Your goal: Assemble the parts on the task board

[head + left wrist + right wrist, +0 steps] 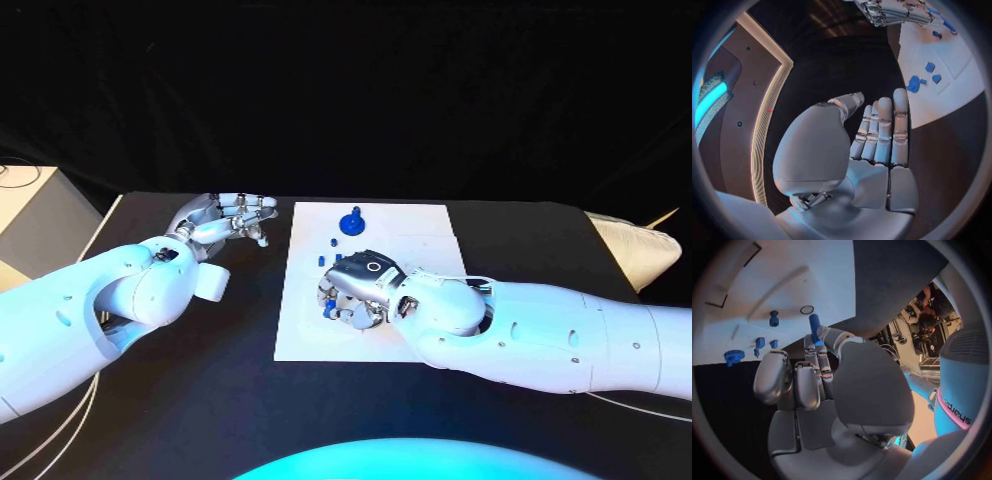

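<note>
right hand (361,285): over the near-left part of the task board (418,225), palm down. In the right wrist view it (826,370) pinches a blue peg (814,329) between thumb and a finger; the peg's free end pokes out past the fingertips toward the board. Other fingers curled in beside it.
left hand (231,218): off the board, over the bare tabletop (216,400) just beside the board's far-left corner. Holds nothing. Left wrist view shows its fingers (882,130) straight and side by side, thumb set a little apart.
task board: white plate mid-table, long axis running away from the robot.
blue gear (353,222): round toothed part standing on the board near its far edge, toward the left side. Also seen at (734,356) and (913,83).
small blue parts (335,241): a few lying on the board just near-side of the gear; 2 of them at (759,343) and (774,343) in the right wrist view.
blue knobbed pin (774,318): standing on the board, apart from the gear, close to a round hole (806,309) in the board.
parts under right hand: blue bits show at the fingers in the head view; cannot tell how many or how they sit.
</note>
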Motion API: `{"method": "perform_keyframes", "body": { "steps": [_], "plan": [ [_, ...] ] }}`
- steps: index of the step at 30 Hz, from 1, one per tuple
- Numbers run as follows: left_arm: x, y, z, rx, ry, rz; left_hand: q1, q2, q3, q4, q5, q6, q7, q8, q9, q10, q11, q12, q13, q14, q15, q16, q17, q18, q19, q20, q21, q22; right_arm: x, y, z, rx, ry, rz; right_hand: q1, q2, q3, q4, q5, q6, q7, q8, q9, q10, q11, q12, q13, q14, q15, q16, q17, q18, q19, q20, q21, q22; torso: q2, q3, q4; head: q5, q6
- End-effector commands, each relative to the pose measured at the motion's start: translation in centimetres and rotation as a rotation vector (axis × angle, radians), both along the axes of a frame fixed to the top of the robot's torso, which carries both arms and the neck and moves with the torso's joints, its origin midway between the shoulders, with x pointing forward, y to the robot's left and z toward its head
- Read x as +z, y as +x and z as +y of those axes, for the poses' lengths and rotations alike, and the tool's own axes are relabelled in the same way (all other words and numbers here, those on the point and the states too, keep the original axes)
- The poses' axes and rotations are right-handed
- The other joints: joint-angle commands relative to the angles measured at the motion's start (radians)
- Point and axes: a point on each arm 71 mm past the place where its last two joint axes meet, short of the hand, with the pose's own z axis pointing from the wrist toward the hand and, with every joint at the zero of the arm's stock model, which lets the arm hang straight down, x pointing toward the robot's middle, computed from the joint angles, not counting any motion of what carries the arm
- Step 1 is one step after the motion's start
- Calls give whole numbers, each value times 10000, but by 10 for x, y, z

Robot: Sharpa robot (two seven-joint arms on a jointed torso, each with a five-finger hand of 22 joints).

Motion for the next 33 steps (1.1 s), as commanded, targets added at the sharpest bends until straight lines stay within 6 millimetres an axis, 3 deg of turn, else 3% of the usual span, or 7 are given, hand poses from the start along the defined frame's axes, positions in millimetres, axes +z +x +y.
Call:
{"method": "perform_keyframes", "body": {
  "steps": [1,33],
  "plan": [
    [1,-1,-2,-165,-138,-30,90,4,-27,60,53,43,-2,41,9,-63,6,42,-17,-55,16,-10,7,156,78,-9,-39,-14,-2,0,1,-23,-329,-174,57,188,436,-447,50,63,11,27,15,471,-405,66,315,262,-48,39,-29,-160,31,-60,-58,-8,1,13,4,48,-42],
    [1,-1,1,-133,-88,-8,92,1,-33,72,53,27,2,33,7,-69,9,51,-19,-56,16,-9,7,155,80,-10,-40,-16,-5,0,-3,-156,-605,-172,5,176,478,-506,98,59,17,39,45,481,-400,57,334,265,-43,50,-13,-167,37,-56,-28,27,-1,2,-14,134,-179]
  ]
}}
